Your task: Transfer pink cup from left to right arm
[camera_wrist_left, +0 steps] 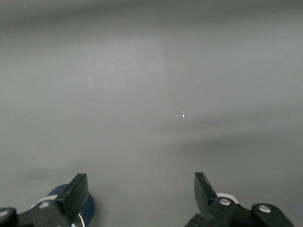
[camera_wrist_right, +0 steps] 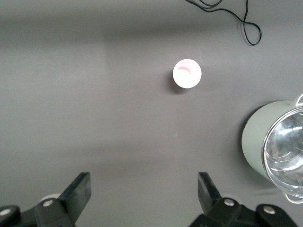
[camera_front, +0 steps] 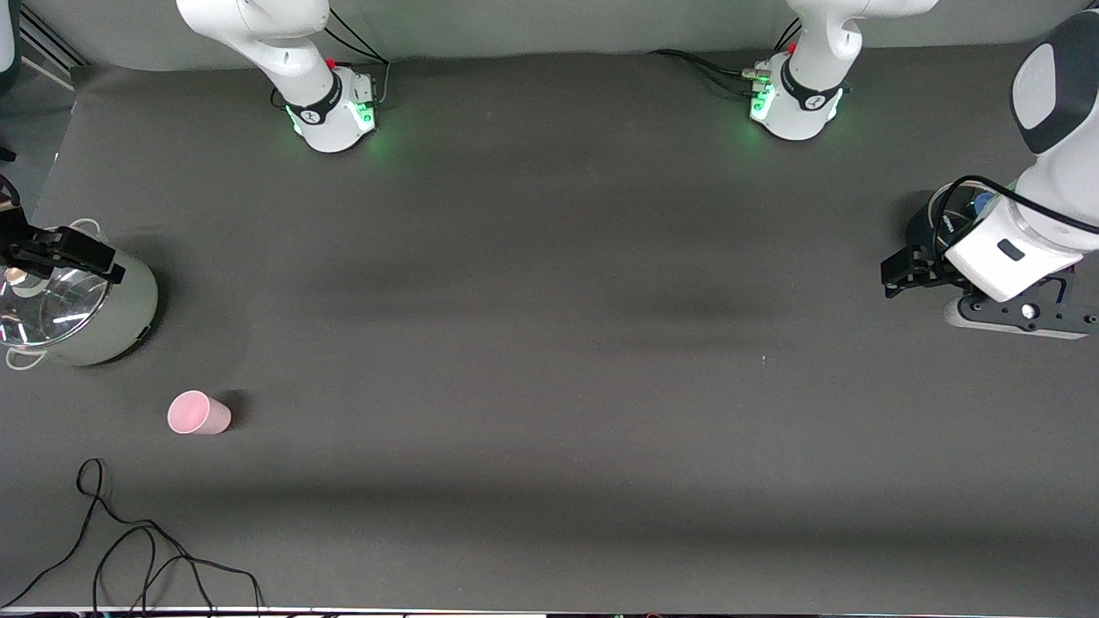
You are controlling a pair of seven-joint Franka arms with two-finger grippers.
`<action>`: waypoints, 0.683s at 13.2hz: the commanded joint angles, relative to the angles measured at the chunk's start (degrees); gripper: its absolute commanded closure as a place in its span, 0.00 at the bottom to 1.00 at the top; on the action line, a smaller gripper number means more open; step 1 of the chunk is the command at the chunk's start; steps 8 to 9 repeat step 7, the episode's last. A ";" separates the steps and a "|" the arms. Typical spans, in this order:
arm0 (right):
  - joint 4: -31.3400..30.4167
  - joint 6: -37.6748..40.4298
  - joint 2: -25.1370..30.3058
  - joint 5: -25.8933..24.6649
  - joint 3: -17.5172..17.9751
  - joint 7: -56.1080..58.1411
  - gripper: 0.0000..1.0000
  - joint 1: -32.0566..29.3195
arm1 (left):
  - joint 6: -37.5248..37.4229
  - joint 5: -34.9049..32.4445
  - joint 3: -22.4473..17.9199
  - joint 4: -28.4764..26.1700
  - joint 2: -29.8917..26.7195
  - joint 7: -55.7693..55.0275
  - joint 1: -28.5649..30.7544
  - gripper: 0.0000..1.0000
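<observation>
A smooth pale-pink cup (camera_front: 198,414) stands upright on the matte grey desk (camera_front: 549,343), near the right arm's end. Both pincers, left pincer (camera_wrist_left: 141,194) and right pincer (camera_wrist_right: 144,194), gape wide, holding nothing.

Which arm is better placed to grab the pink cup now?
Right: its open end effector hangs at the cup's end, pink cup in its view; the left end effector, open, is at the table's left-arm end.

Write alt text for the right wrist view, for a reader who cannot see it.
The pink cup stands upright and alone on the dark grey table, seen from above, with the open right gripper empty and clear of it. A pale green pot with a glass lid stands apart from the cup, and a loose black cable lies nearby.
</observation>
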State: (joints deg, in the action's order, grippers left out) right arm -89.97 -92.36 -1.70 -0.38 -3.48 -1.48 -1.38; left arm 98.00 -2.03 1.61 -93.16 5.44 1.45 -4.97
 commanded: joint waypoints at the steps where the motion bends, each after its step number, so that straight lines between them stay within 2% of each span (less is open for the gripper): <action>1: 0.85 0.60 -0.32 0.64 -1.00 0.34 0.00 0.85 | -1.24 0.97 -0.81 0.44 0.10 0.75 -0.48 0.00; 9: 0.94 2.10 -0.32 1.17 -1.00 3.33 0.00 0.68 | -0.97 1.15 -0.73 -0.62 -0.25 0.83 1.63 0.00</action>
